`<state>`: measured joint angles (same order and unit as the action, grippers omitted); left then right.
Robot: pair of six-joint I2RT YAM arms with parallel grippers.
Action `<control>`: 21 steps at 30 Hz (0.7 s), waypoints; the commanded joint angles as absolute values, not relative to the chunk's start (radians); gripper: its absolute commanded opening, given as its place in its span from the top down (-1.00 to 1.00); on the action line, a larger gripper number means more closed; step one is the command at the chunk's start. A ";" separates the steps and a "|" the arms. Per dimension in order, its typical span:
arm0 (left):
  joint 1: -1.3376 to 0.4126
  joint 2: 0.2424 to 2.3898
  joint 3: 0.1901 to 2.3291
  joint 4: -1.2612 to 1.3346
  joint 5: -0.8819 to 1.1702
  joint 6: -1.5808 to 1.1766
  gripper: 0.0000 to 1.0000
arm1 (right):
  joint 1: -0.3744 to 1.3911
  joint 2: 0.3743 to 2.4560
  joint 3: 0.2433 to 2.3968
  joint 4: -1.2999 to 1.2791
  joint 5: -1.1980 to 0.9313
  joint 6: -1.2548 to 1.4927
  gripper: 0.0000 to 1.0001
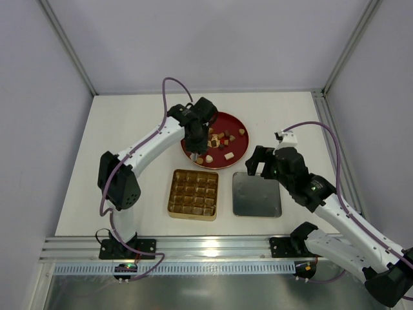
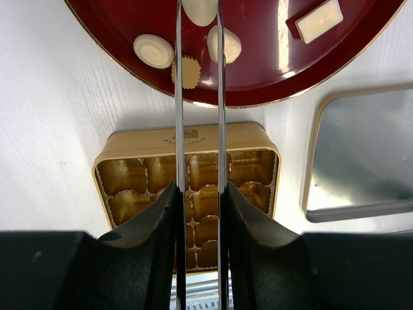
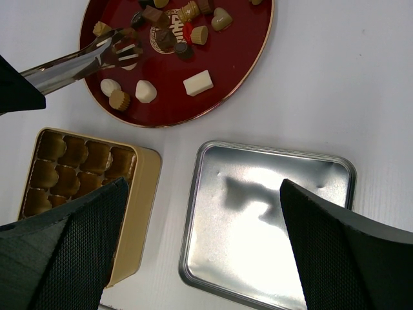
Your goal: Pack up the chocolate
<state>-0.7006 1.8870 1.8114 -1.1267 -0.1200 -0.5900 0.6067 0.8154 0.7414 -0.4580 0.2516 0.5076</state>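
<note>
Finds left fingers (image 2: 179, 97) astride cream chocolate (image 2: 200, 10), red plate's (image 2: 258, 77) 8 o'clock, clamping undeterminable; right fingers (image 3: 64, 258) wide apart. Risks ejection through off-centre pinch.

White table (image 1: 129, 123) bears red plate (image 1: 224, 120), gold box (image 1: 193, 194), silver lid (image 1: 257, 194).

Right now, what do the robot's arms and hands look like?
The left arm and right arm are white with black joints and looping purple cables. The left hand has long, thin, shiny metal fingers; the right hand has chunky black wedge fingers with textured pads.
</note>
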 commanded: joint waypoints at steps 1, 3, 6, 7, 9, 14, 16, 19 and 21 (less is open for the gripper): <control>-0.696 1.810 1.844 -1.155 -0.132 -0.575 0.36 | 0.607 0.824 0.747 -0.428 0.262 0.517 -0.99; -0.698 1.796 1.841 -1.164 -0.130 -0.575 0.36 | 0.607 0.825 0.747 -0.423 0.259 0.518 -1.00; -0.698 1.766 1.836 -1.176 -0.132 -0.575 0.36 | 0.607 0.831 0.750 -0.420 0.261 0.517 -0.99; -0.698 1.758 1.836 -1.178 -0.129 -0.577 0.36 | 0.607 0.834 0.752 -0.419 0.261 0.517 -0.99; -0.698 1.732 1.832 -1.189 -0.126 -0.578 0.36 | 0.609 0.841 0.756 -0.417 0.262 0.515 -0.99; -0.698 1.672 1.810 -1.218 -0.126 -0.583 0.36 | 0.607 0.857 0.767 -0.414 0.259 0.512 -0.99; -0.698 1.634 1.786 -1.233 -0.127 -0.586 0.36 | 0.607 0.864 0.772 -0.413 0.259 0.514 -0.99; -0.698 1.576 1.752 -1.246 -0.129 -0.589 0.36 | 0.606 0.870 0.775 -0.405 0.256 0.509 -1.00; -0.698 1.536 1.737 -1.258 -0.133 -0.592 0.35 | 0.607 0.879 0.778 -0.403 0.255 0.509 -1.00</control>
